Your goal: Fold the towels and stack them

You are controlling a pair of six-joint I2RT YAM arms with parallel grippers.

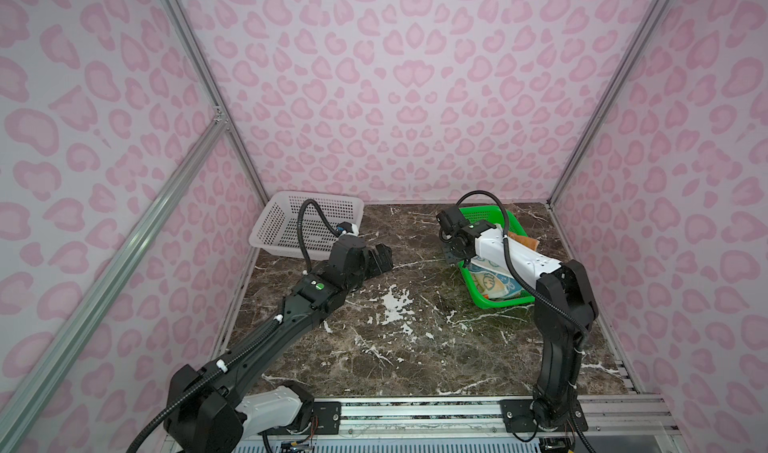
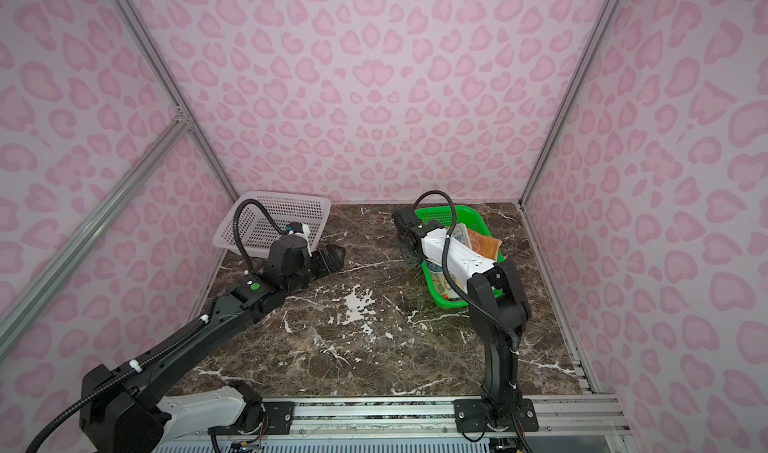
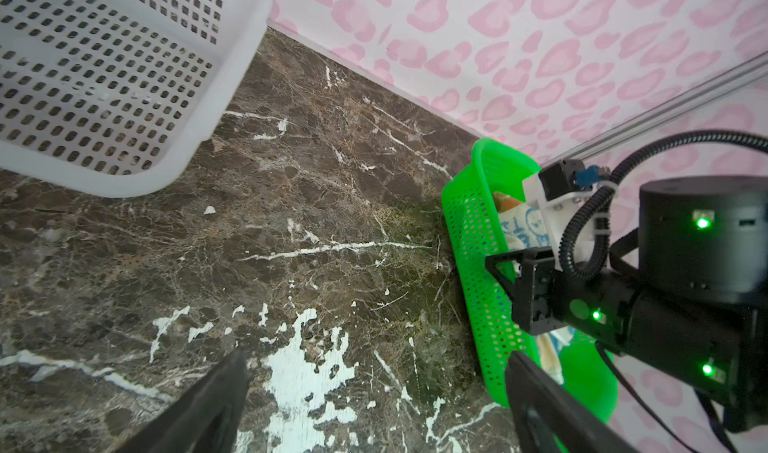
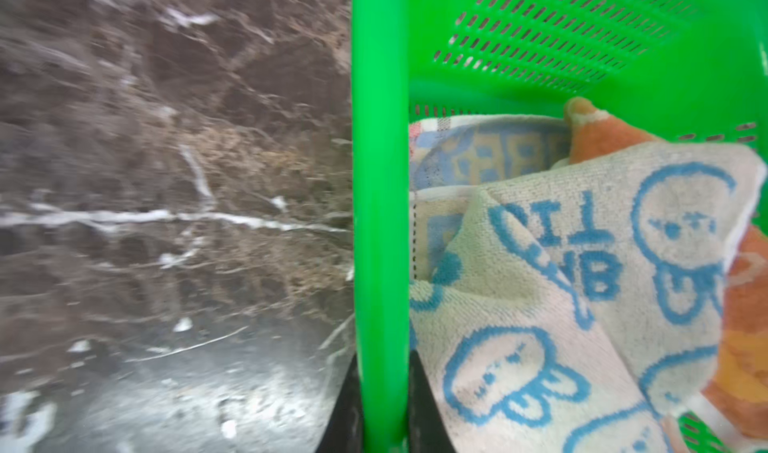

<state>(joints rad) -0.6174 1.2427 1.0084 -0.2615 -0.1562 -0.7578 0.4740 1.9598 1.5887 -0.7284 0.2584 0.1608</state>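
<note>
1. While the left arm reaches out over the brown marble table (image 1: 395, 347), the left gripper (image 3: 378, 357) hangs well above the bare stone with its fingers spread wide and nothing between them.
2. The white perforated basket (image 1: 274, 230) sits in the far left corner; the left gripper is near its front corner, not touching.
3. The green perforated basket (image 1: 498, 301) sits on the right side of the table, towards the back.
4. The right gripper (image 4: 382, 372) is at the green basket's left rim, one finger outside the wall and one inside, pinched narrow on the rim itself. It is not on cloth.
5. All the towels lie in the green basket in a loose, unfolded heap:
   - The cream towel with blue bunnies (image 4: 540, 305) is on top, crumpled, with block letters showing.
   - The blue-and-cream letter towel (image 4: 490, 155) lies under it, against the basket's left wall.
   - The orange towel (image 4: 602, 139) is behind and beneath the cream one. In both top views it sticks up at the basket's far right rim (image 2: 484, 245).
6. The right arm's white forearm crosses over the basket, hiding much of the heap from above.
</note>
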